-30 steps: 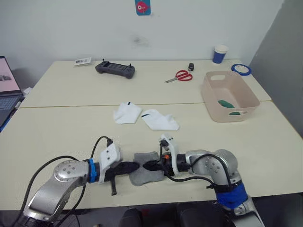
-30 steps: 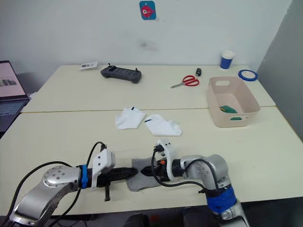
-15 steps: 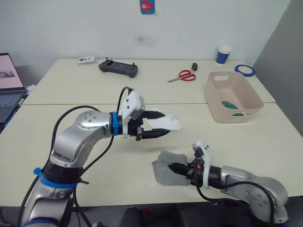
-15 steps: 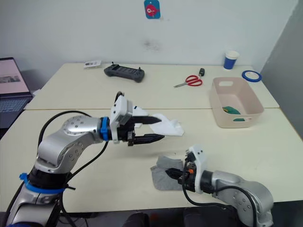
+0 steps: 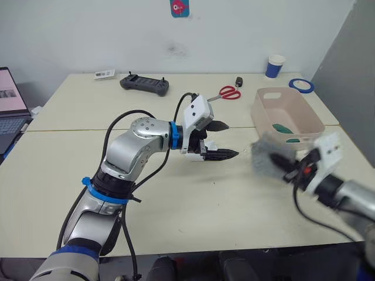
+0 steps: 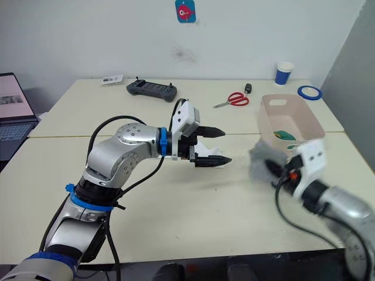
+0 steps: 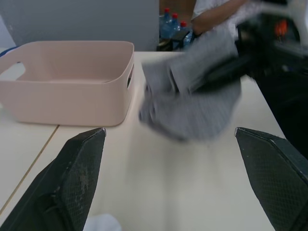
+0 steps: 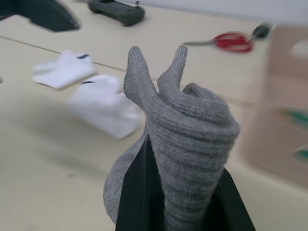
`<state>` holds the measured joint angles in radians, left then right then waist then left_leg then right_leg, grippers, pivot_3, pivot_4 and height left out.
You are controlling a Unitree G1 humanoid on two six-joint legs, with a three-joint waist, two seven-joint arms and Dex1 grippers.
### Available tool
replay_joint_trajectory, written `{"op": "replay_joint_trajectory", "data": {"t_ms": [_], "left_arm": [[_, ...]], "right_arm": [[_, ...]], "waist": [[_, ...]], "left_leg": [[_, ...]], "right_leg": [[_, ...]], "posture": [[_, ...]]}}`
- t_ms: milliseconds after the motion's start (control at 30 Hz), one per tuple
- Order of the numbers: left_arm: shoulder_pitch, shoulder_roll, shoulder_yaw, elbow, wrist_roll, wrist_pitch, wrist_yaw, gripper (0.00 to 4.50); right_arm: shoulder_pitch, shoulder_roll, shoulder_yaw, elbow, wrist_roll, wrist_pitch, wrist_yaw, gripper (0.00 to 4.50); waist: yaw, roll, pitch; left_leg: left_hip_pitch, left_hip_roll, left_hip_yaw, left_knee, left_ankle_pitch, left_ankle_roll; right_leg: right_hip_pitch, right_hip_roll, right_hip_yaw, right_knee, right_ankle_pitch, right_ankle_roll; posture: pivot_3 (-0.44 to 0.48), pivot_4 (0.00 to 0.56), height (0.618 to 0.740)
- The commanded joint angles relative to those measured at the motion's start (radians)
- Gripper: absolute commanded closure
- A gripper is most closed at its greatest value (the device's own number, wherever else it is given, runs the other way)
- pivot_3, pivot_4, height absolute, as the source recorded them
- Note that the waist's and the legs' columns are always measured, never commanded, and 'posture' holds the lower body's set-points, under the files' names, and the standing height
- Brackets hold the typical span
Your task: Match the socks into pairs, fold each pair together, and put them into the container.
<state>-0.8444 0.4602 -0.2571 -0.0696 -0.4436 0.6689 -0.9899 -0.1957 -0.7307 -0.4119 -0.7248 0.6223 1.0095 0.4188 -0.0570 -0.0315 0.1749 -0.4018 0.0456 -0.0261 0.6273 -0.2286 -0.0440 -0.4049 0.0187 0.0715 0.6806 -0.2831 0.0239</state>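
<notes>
Grey pair in the air, heading for the tub

At 9 o'clock the left hand [image 5: 221,140] hovers spread wide and empty above the white cotton socks [image 8: 82,86] on the cream worktop [image 5: 176,199]. At 3 o'clock the right hand [image 5: 290,170] is clamped on the folded grey knitted socks [image 5: 266,158], near the pale pink plastic tub [image 5: 285,117] with green inside. The loose fold could spring open if dropped short of the rim.

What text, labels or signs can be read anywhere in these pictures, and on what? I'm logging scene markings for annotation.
None can be read.
Wall sticker: a red shape on blue, no legible words.
White tag at the table's far edge: dark print, too small to read.
Laptop screen: content too blurred to read.
Blue paper cup: no visible print.
</notes>
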Motion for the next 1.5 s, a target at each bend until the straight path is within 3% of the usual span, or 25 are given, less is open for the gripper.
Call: {"op": "replay_joint_trajectory", "data": {"t_ms": [33, 133, 367, 600, 867, 900, 933, 1267, 1500], "left_arm": [[-0.027, -0.008, 0.022, -0.012, 0.007, -0.024, -0.003, 0.02], [-0.028, -0.009, 0.035, -0.026, 0.002, -0.020, 0.001, 0.02], [-0.026, -0.024, 0.053, -0.069, -0.013, 0.007, 0.026, 0.02], [-0.014, -0.030, 0.063, -0.101, -0.013, 0.021, 0.061, 0.02], [-0.011, -0.029, 0.060, -0.110, -0.005, 0.016, 0.081, 0.02], [-0.012, -0.030, 0.059, -0.109, -0.004, 0.015, 0.082, 0.00], [-0.012, -0.030, 0.057, -0.109, -0.003, 0.015, 0.084, 0.00], [-0.010, -0.028, 0.056, -0.112, -0.001, 0.018, 0.092, 0.00], [-0.003, -0.023, 0.055, -0.118, -0.003, 0.019, 0.089, 0.00]], "right_arm": [[-0.055, -0.159, 0.073, 0.129, -0.172, -0.221, 0.097, 4.50], [-0.208, -0.329, 0.300, 0.430, -0.467, -0.575, 0.163, 4.50], [-0.640, -0.323, 0.675, 1.108, -0.929, -1.158, 0.197, 4.50], [-0.894, -0.214, 0.835, 1.566, -1.116, -1.384, 0.251, 4.50], [-1.072, -0.121, 0.889, 1.826, -1.184, -1.461, 0.368, 4.50], [-1.091, -0.113, 0.886, 1.847, -1.178, -1.458, 0.403, 3.78], [-1.110, -0.109, 0.887, 1.865, -1.178, -1.460, 0.434, 3.62], [-1.200, -0.117, 0.810, 1.867, -1.077, -1.416, 0.738, 0.02], [-1.146, -0.168, 0.728, 1.685, -0.972, -1.332, 0.901, 0.02]], "waist": [[0.001, 0.000, 0.001], [-0.004, 0.001, 0.004], [-0.003, 0.003, 0.007], [0.002, 0.005, 0.009], [0.000, 0.006, 0.009], [0.000, 0.006, 0.009], [0.000, 0.006, 0.009], [0.000, 0.007, 0.010], [0.001, 0.008, 0.010]], "left_leg": [[0.000, 0.000, 0.000, -0.001, 0.000, 0.000], [0.000, 0.000, 0.002, 0.001, 0.000, 0.000], [0.000, -0.001, 0.003, 0.000, 0.000, 0.000], [0.000, -0.001, 0.003, 0.000, 0.001, -0.001], [0.000, -0.001, 0.003, 0.000, 0.001, -0.002], [0.000, -0.001, 0.003, 0.000, 0.001, -0.002], [0.000, -0.001, 0.003, 0.000, 0.001, -0.002], [0.000, -0.001, 0.002, 0.001, 0.001, -0.002], [0.000, -0.001, 0.002, 0.001, 0.001, -0.001]], "right_leg": [[0.000, 0.000, 0.000, 0.000, 0.000, 0.000], [0.000, 0.000, 0.002, -0.001, -0.001, 0.001], [-0.001, -0.002, 0.002, -0.001, -0.001, 0.001], [-0.001, -0.002, 0.002, 0.000, 0.002, -0.004], [-0.001, -0.003, 0.002, 0.001, 0.002, -0.004], [-0.001, -0.003, 0.002, 0.001, 0.002, -0.004], [-0.001, -0.003, 0.002, 0.001, 0.002, -0.004], [0.000, -0.003, 0.001, 0.002, 0.002, -0.004], [0.000, -0.003, 0.001, 0.002, 0.002, -0.004]], "posture": [[0.000, 0.150, 0.740], [0.000, 0.150, 0.740], [0.000, 0.150, 0.740], [0.000, 0.150, 0.740], [0.000, 0.150, 0.740], [0.000, 0.150, 0.740], [0.000, 0.150, 0.740], [0.000, 0.150, 0.740], [0.000, 0.150, 0.740]]}}
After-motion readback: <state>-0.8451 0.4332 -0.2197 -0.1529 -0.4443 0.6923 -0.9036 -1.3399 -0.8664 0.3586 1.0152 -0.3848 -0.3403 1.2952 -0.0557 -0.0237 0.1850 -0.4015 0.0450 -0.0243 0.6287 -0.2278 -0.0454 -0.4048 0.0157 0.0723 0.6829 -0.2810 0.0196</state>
